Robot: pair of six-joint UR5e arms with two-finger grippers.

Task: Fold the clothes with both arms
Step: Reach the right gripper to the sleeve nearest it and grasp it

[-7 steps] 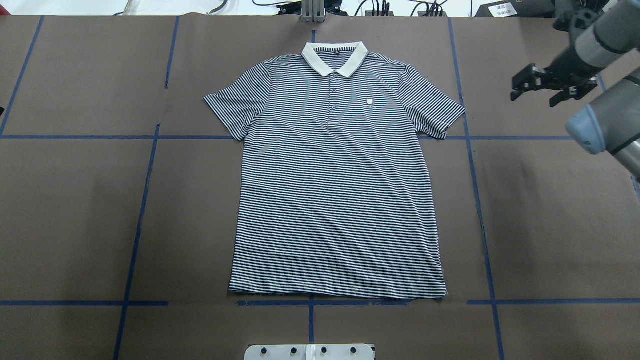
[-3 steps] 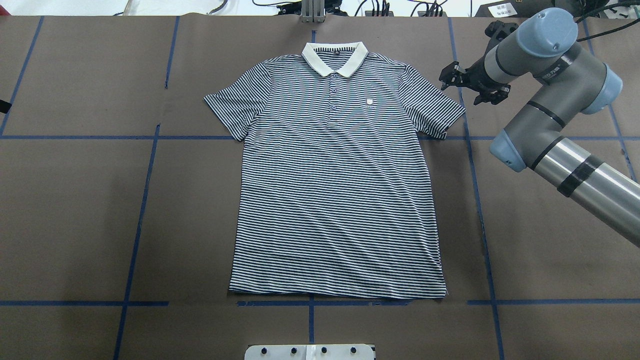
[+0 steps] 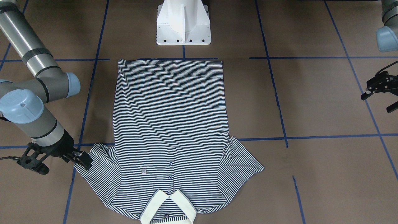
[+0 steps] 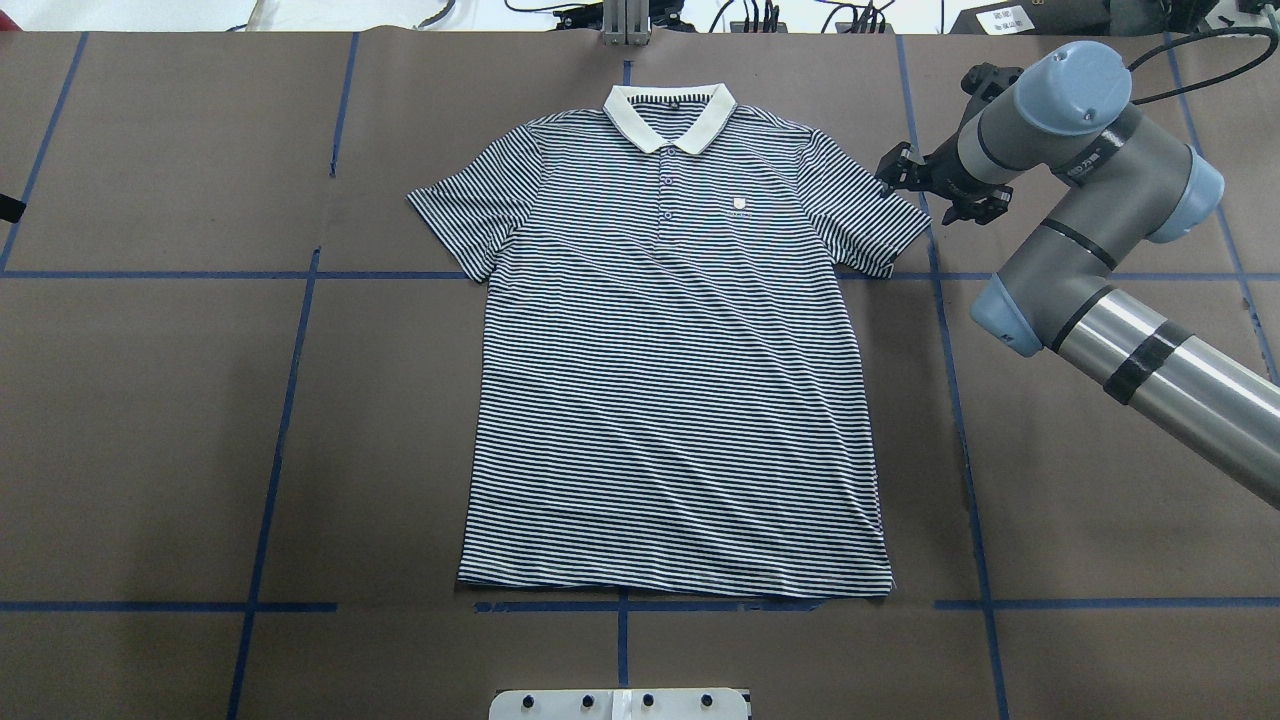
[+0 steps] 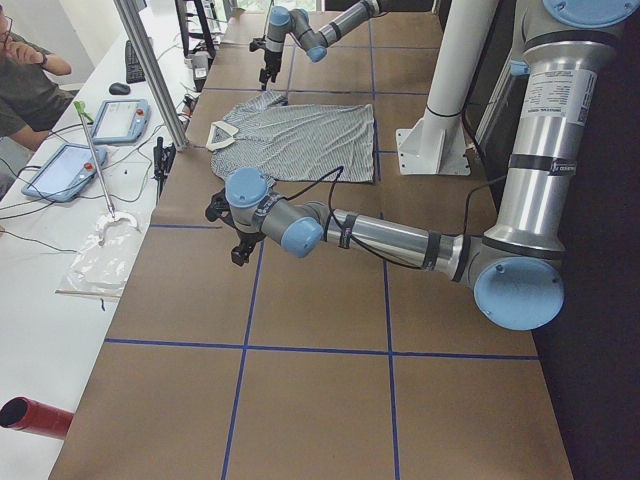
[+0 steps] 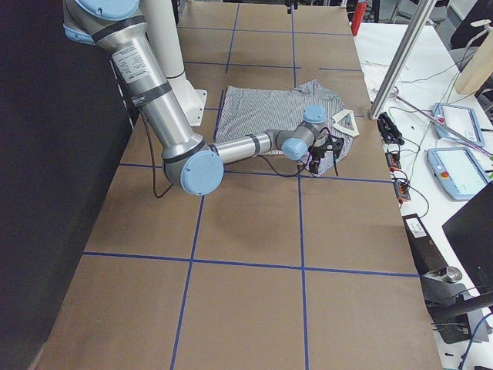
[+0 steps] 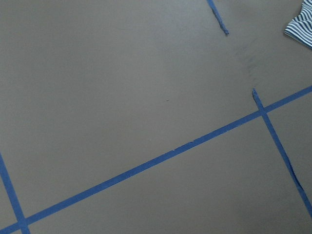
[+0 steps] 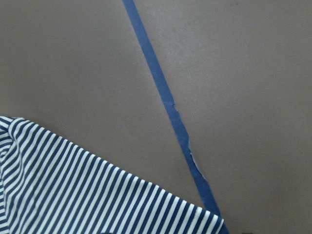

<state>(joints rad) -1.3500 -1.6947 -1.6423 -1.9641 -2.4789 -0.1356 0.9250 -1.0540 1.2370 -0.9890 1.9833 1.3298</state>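
The striped polo shirt lies flat and face up on the brown table, with its cream collar at the far edge. It also shows in the front view. My right gripper is open and empty, low beside the outer edge of the shirt's right-hand sleeve. In the front view my right gripper has one fingertip at the sleeve's corner. My left gripper looks open and empty, far out to the left of the shirt. The right wrist view shows the sleeve's edge.
The white pedestal base stands at the robot's side of the table, just past the shirt's hem. Blue tape lines cross the brown cover. Beyond the far edge a side table holds tablets and cables, and a person sits there.
My right arm has swung in from the far right and lowered its open gripper to the sleeve's outer edge. The shirt has not moved.
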